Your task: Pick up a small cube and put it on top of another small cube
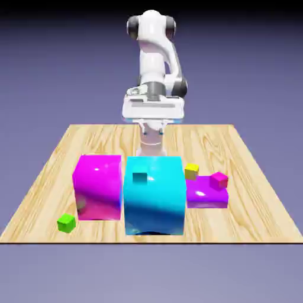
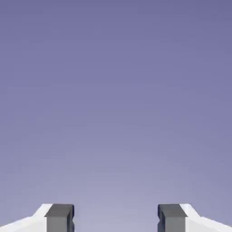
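Blue-violet emptiness backs the wooden table (image 1: 35, 232); near its front-left corner, in the exterior view, sits the lime-green cube (image 1: 66, 223), clear of the magenta block (image 1: 99, 187). The gripper (image 2: 116, 218) is spread and empty, presumably ready to straddle it.

Fingers (image 2: 60, 218) cut off at bottom.

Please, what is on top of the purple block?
The small pink-red cube appears to rest on the top of the purple block, at the exterior view's right. The part of the top under this cube is covered, so it cannot be seen.
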Controlling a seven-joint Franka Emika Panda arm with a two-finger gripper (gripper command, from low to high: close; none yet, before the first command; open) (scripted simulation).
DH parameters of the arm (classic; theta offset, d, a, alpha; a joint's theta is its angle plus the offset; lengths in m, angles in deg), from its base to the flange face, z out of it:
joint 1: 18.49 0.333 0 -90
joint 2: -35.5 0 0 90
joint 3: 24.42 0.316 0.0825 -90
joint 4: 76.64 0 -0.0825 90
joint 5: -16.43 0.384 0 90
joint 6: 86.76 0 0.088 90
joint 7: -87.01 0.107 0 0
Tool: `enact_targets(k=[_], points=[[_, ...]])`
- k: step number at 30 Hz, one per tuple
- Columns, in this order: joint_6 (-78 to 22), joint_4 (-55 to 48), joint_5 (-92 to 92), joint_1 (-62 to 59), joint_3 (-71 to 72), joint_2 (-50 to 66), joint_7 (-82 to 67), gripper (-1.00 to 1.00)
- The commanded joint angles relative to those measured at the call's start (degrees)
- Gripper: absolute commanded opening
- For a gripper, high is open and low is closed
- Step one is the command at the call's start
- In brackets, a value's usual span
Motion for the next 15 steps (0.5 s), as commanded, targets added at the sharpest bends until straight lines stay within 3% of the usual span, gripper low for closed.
enact_targets(k=[1, 15], points=[[-2.0, -2.1, 0.2, -0.4, -0.4, 2.0, -0.3, 0.00], [-30.5, -31.1, 2.8, -6.5, -6.6, 30.6, -4.1, 0.00]])
